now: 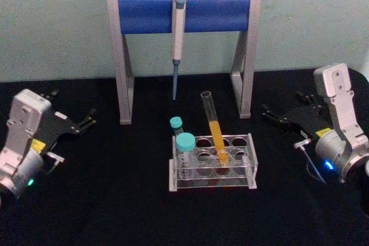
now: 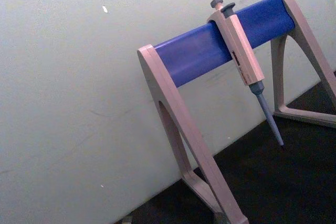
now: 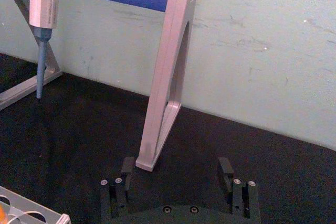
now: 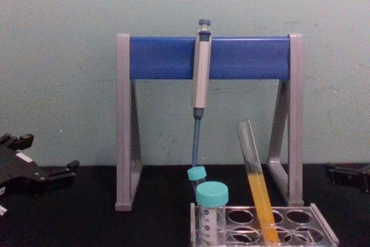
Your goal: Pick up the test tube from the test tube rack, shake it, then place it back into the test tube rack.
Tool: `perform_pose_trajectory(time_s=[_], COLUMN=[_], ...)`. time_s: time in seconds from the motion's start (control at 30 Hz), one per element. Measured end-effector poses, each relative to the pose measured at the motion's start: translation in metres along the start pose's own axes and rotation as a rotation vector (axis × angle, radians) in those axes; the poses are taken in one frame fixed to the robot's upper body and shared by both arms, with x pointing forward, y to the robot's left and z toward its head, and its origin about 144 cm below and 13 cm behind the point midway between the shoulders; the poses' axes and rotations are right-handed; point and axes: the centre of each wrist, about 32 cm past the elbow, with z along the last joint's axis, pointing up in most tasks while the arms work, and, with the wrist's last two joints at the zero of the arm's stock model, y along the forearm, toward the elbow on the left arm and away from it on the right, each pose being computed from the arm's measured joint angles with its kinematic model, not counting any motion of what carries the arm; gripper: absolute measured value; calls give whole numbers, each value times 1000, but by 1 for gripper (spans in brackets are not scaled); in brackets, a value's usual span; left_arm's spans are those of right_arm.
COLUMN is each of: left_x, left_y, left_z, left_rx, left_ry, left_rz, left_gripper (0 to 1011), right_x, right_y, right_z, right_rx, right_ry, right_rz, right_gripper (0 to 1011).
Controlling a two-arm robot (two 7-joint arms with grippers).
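Rack (image 1: 248,159) sits nearest, centre of table (image 1: 115,200); tube (image 1: 214,128) stands in a middle hole, mouth tilted toward 11 o'clock, long axis near upright. Left gripper (image 1: 86,120) at 9 o'clock and right gripper (image 1: 272,113) at 3 o'clock, both well apart from it, jaws spread, empty. Pipette stand (image 1: 124,73) behind.

Bare black worktop (image 1: 115,188) lies open on both sides of the test tube rack (image 1: 212,164). Behind it stand the pipette stand (image 1: 184,50) and its hanging pipette (image 1: 178,38). Two teal-capped tubes (image 1: 185,152) crowd the rack's left end, just beside the leaning test tube (image 1: 214,126).
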Motion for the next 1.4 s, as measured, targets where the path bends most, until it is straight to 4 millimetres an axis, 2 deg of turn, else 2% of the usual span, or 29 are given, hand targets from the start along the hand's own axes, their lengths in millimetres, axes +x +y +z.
perform_pose_trajectory(time_s=[1.4], left_x=[0], left_y=[0], left_z=[0], left_rx=[0], left_ry=[0], left_rz=[0], left_gripper=[1001], right_x=[0], right_y=[0], right_z=[0], right_rx=[0], right_ry=[0], right_rz=[0], right_gripper=[1000])
